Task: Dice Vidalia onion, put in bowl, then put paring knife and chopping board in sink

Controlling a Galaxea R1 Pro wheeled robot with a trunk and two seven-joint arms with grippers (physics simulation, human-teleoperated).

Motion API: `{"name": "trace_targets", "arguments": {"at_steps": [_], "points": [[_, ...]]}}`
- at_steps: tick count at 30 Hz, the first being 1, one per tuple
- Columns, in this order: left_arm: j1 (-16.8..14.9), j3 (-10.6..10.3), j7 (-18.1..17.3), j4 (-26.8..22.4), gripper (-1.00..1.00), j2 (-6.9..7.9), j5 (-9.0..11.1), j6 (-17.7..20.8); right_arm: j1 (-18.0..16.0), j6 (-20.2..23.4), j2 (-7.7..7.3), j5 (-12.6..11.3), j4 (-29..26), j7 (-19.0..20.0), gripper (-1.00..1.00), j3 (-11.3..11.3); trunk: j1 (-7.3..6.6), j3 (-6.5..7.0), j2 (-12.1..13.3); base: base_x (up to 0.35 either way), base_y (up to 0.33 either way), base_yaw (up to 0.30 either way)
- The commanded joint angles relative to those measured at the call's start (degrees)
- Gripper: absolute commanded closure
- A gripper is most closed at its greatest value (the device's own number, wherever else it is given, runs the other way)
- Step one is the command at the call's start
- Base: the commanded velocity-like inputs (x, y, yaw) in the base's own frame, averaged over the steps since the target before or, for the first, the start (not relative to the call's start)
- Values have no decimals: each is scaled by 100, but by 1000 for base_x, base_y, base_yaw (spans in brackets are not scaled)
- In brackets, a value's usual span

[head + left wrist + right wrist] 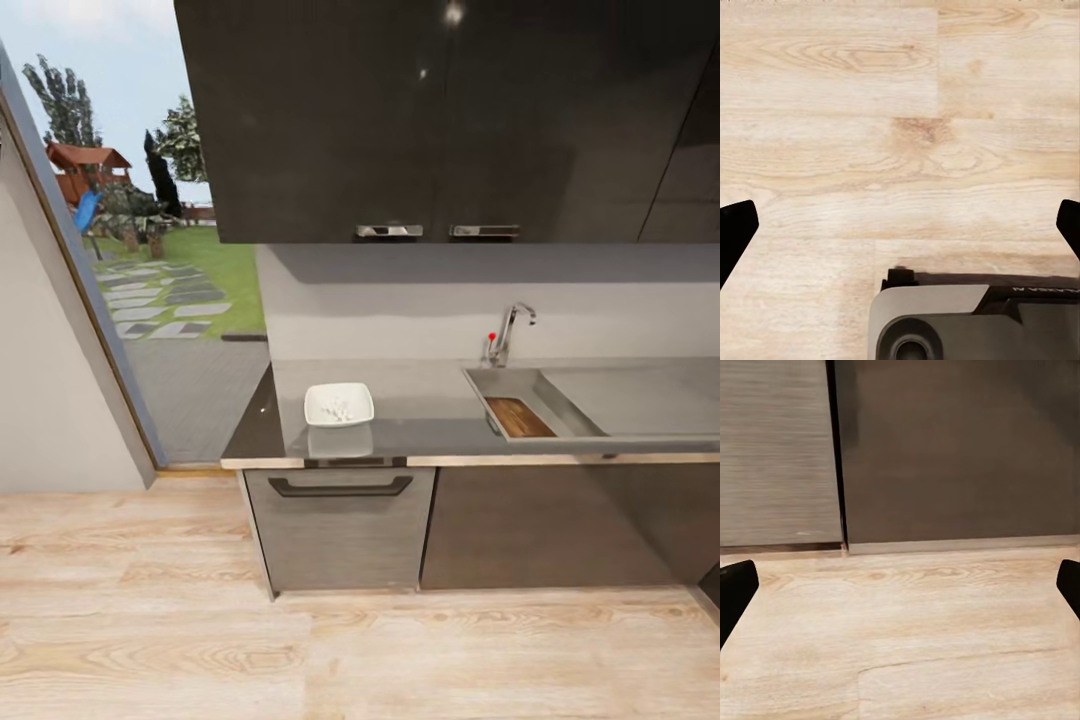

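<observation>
Apparently the job is standing near its end, judging from how things are lying. The bowl (338, 404) is sitting on the worktop (420, 425), well apart from the sink (590, 400), and is holding small pale pieces, probably the diced onion. The chopping board (519, 417) is resting inside the basin, at its front by the worktop-side wall, below the chrome tap (508, 334) with its red knob. I cannot make out the paring knife; it may be lying in the basin, hidden by the near wall, so whether that step is done I cannot tell.

Both arms are hanging low, away from the worktop. The left gripper (900, 225) is pointing down at the wooden floor (832, 112), its two dark fingertips (736, 225) standing wide apart with nothing between them, the robot's grey base (945, 322) showing beneath. The right gripper (900, 585) is also spread wide and holding nothing, aiming along the floor toward the dark cabinet fronts (960, 450) beneath the worktop.
</observation>
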Motion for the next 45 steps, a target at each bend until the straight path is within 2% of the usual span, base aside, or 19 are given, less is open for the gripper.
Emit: {"name": "trace_targets", "arguments": {"at_steps": [1,42,45], "points": [[-4,-24,-11,5,-100,1,58,-18,-5,-12,0,63,5,-59,-100,-9,3,-1,-10,0,0,0],[-4,-24,-11,79,-100,-4,57,-18,-5,-12,4,63,11,-62,-100,-9,3,367,-10,0,0,0],[-4,-38,-11,296,-100,-4,59,-18,-5,-12,0,68,17,-73,-100,-9,3,374,-10,0,0,0]]}}
